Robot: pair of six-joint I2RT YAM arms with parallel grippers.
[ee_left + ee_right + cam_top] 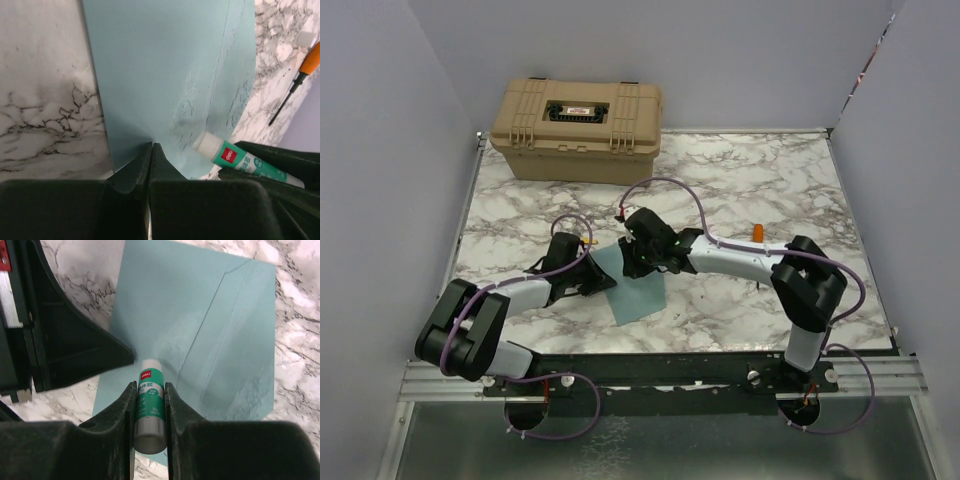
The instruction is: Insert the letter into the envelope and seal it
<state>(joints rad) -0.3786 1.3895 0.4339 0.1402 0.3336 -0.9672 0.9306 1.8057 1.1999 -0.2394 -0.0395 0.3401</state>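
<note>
The teal envelope (638, 292) lies flat on the marble table, its flap seam showing as a diagonal line in the wrist views. My left gripper (152, 145) is shut, its joined tips resting on the envelope (165, 75) near the left edge, with nothing between them. My right gripper (150, 386) is shut on a green and white glue stick (148, 405), whose white tip points down at the envelope (210, 330) just beside the left fingers (90, 350). From above, both grippers meet over the envelope's upper left part (620, 268). The letter is hidden from view.
A tan hard case (578, 125) stands at the back left of the table. An orange-handled screwdriver (758, 232) lies to the right of the envelope, also seen in the left wrist view (300, 70). Grey walls close in both sides.
</note>
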